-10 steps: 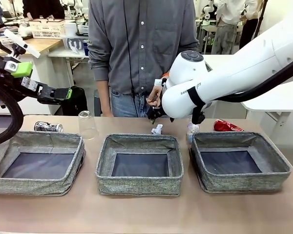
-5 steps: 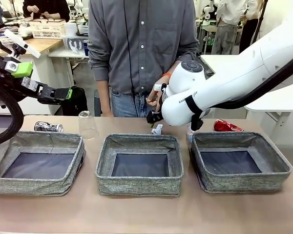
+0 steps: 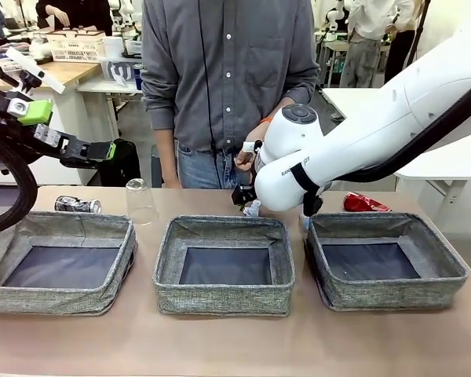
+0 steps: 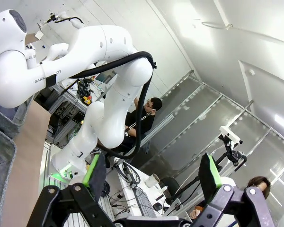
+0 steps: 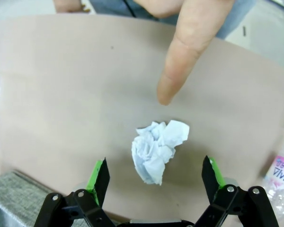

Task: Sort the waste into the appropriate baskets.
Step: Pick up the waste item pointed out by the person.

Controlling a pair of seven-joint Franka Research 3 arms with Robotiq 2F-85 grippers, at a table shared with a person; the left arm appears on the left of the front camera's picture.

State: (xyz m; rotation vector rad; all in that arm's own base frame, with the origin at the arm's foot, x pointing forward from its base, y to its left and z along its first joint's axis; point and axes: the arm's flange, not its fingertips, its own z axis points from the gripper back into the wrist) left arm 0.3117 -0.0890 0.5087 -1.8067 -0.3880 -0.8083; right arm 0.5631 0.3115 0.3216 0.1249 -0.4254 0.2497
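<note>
A crumpled white tissue (image 3: 253, 209) lies on the table behind the middle basket (image 3: 220, 228). In the right wrist view my right gripper (image 5: 155, 172) hangs open just above the tissue (image 5: 157, 149), one finger on each side. The person's fingertip (image 5: 166, 94) points down at the tissue. In the front view the right gripper (image 3: 245, 198) is mostly hidden behind its arm. My left gripper (image 3: 110, 151) is held high at the far left, and the left wrist view shows it open (image 4: 153, 168) with nothing between its fingers.
An upturned clear cup (image 3: 140, 201) stands and a dark can (image 3: 77, 205) lies on its side behind the left basket (image 3: 71, 223). A crushed red can (image 3: 364, 203) lies behind the right basket (image 3: 385, 222). The bottle's pink label (image 5: 281, 175) shows right of the tissue.
My right arm has moved lower, bringing its gripper down over the tissue. The left arm has not moved.
</note>
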